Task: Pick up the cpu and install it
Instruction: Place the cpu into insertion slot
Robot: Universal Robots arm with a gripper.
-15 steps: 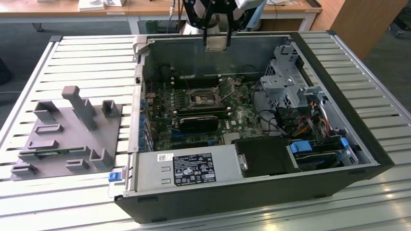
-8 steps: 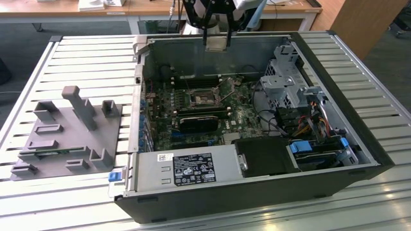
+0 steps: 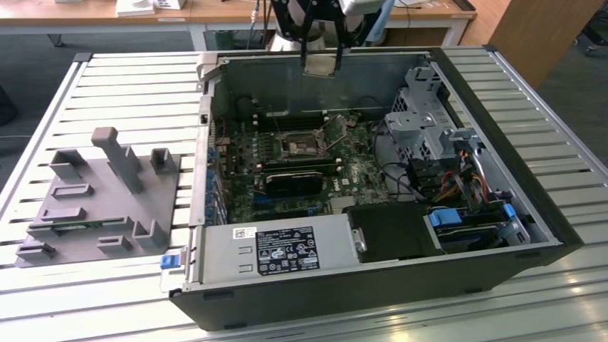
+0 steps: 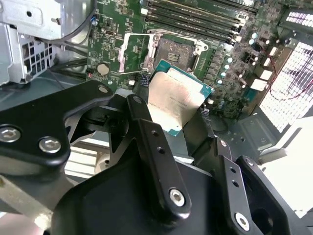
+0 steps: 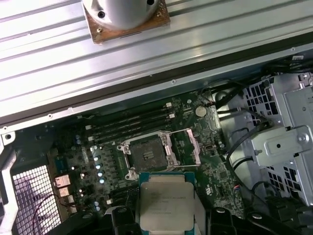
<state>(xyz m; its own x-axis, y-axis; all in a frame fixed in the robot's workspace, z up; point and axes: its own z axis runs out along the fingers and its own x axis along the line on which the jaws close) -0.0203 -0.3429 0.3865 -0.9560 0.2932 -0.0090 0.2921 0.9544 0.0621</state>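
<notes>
Below the gripper (image 3: 320,55): open case (image 3: 532,235), flat on slatted table (image 3: 133,85). Holds green board (image 3: 347,171) with socket (image 3: 302,144) under the gripper, frame swung open, dark centre bare. Just beyond socket, memory slots (image 5: 132,122). Well off from the gripper, at the exterior view's left, grey tray (image 3: 95,206) on table. Power supply (image 3: 275,249) at case's near end; drive cage (image 3: 423,114) at the exterior view's right.

Exterior view: the gripper (image 3: 320,63) hangs at the upper centre of the frame. It points downward from the arm's wrist (image 3: 328,14), which is cut off by the top edge. Its two black fingers (image 3: 303,44) are closed on opposite edges of the cpu (image 3: 320,68). In both wrist views, the black, bolted finger links (image 4: 149,134) converge on the chip and grip it from either side.
</notes>
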